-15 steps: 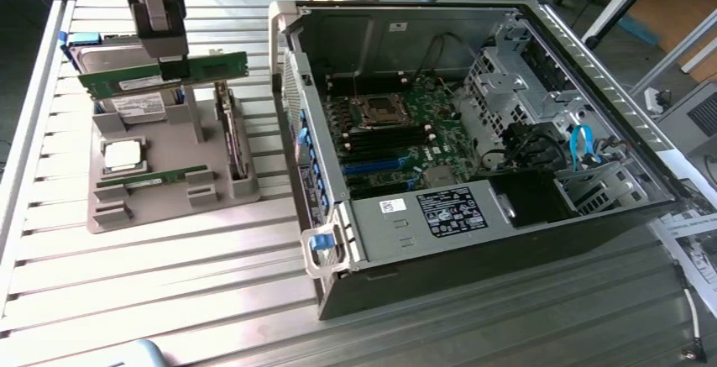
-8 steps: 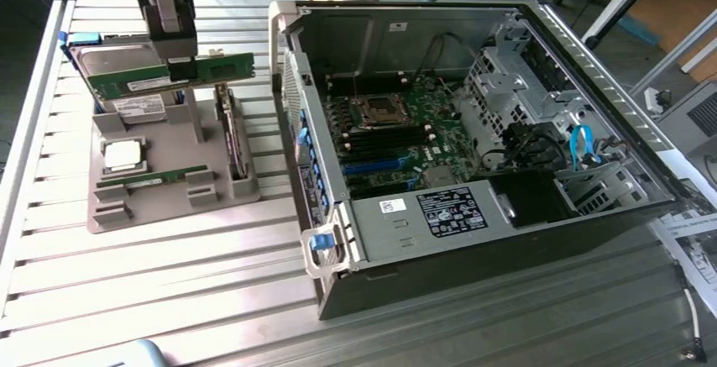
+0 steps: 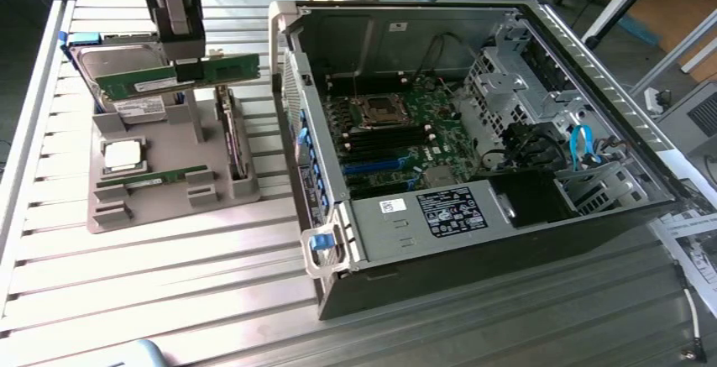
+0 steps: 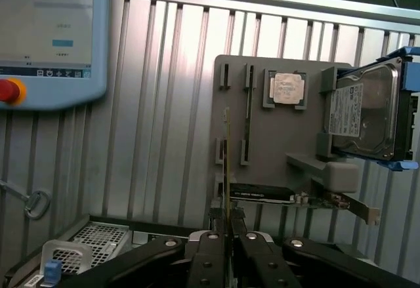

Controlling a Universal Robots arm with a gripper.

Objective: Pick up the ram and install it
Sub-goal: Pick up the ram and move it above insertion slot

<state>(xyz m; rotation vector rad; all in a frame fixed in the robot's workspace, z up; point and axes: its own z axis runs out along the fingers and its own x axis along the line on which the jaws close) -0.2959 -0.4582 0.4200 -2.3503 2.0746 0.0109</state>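
Ribbed aluminium table [image 3: 168, 300] carried grey parts tray [image 3: 168, 216], open PC case [image 3: 381, 39] just beside. Gripper [image 3: 185, 70] hung above tray, fingers pinching ram [image 3: 230, 66] mid-length. Stick level, clear of tray. Second stick [image 3: 151, 178] lay in tray near CPU chip [image 3: 121, 155].

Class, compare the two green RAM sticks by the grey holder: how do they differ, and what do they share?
The held ram is clamped in the gripper; the resting ram is untouched. The held ram hangs above the grey holder; the resting ram sits in that holder's slots, beside the CPU. Both are slim green sticks on edge.
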